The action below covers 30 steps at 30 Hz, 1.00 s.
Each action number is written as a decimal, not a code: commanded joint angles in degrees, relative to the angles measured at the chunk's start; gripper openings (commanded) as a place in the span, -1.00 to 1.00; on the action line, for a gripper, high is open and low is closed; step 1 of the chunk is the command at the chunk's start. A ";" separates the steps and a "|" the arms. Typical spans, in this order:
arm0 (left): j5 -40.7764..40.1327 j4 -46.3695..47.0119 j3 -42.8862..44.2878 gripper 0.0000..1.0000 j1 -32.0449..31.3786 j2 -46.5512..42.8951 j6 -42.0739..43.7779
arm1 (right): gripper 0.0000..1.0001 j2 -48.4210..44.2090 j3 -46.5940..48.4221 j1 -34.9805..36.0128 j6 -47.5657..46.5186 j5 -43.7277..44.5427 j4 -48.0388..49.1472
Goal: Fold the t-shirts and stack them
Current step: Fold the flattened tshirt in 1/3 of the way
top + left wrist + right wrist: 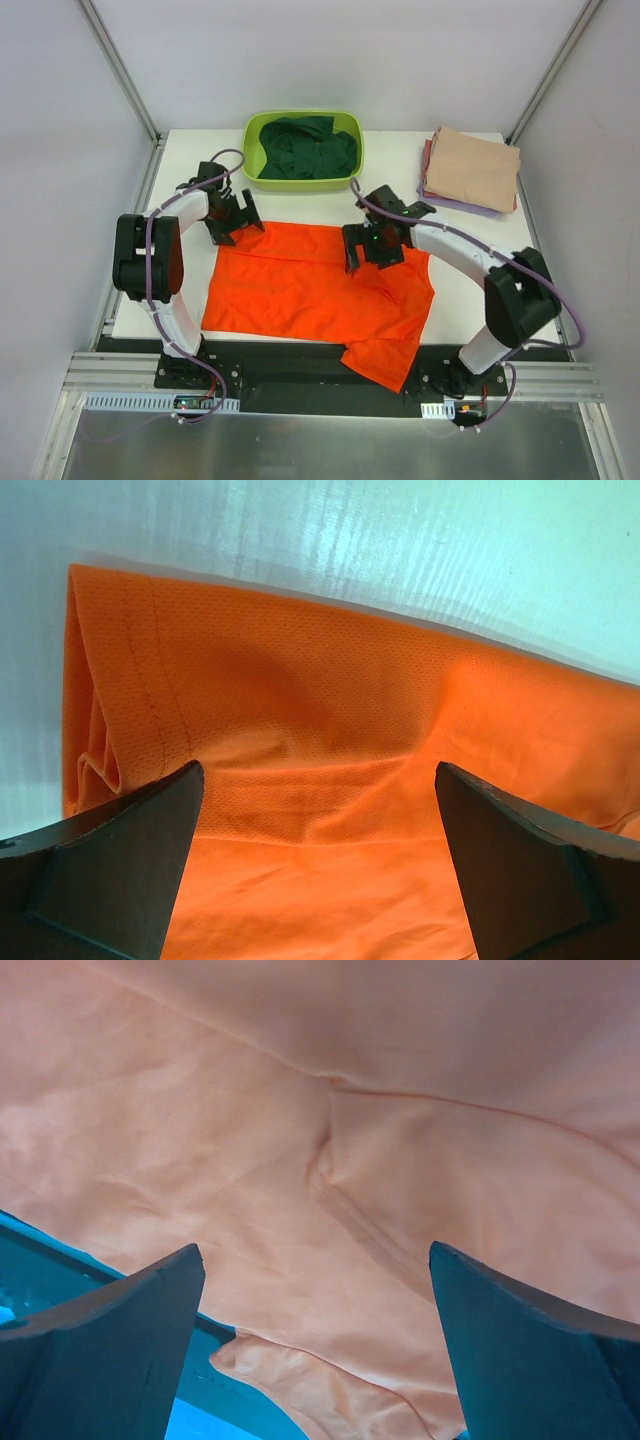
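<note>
The orange t-shirt (310,290) is lying spread across the middle of the desk (470,295), toward the near edge. Its near right portion is hanging over that edge onto the black base rail (300,365). The cloth is showing creases, mostly on the right half.

The left gripper (235,215) is hovering at the shirt's far left corner. In the left wrist view its fingers (110,870) are standing wide apart and are clamping nothing. The shirt's far hem is running across beyond them, and the cloth is doubling over at the left end of that hem. Whether the fingertips are touching the cloth cannot be told.

The right gripper (370,250) is sitting over the shirt's far right area. Its fingers (110,1350) are likewise spread apart and holding nothing, with a seam and a pucker of cloth lying beyond the gap. The colour is reading washed out in that view. The right arm (455,250) is reaching across the shirt's right margin.

The lime-green tub (250,150) is standing at the middle of the far edge, just beyond the shirt's far hem and between the two grippers. A dark green t-shirt (305,148) is lying bundled inside it.

At the far right corner a folded stack is resting, well apart from the orange cloth. The tan t-shirt (475,165) is lying on top, with a lilac t-shirt (460,204) and a reddish t-shirt (427,165) showing only as edges underneath.
</note>
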 commanded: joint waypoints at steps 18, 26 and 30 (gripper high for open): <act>-0.85 -1.52 5.35 0.98 2.61 6.00 0.28 | 0.93 17.29 9.55 -21.54 -5.14 0.48 1.72; -0.06 -3.01 12.90 0.98 5.69 11.98 -4.03 | 0.93 25.20 23.35 -22.95 -8.92 0.84 -0.83; -0.15 -3.10 14.93 0.98 7.00 13.30 -7.45 | 0.93 28.27 28.19 -23.57 -9.28 1.19 -1.27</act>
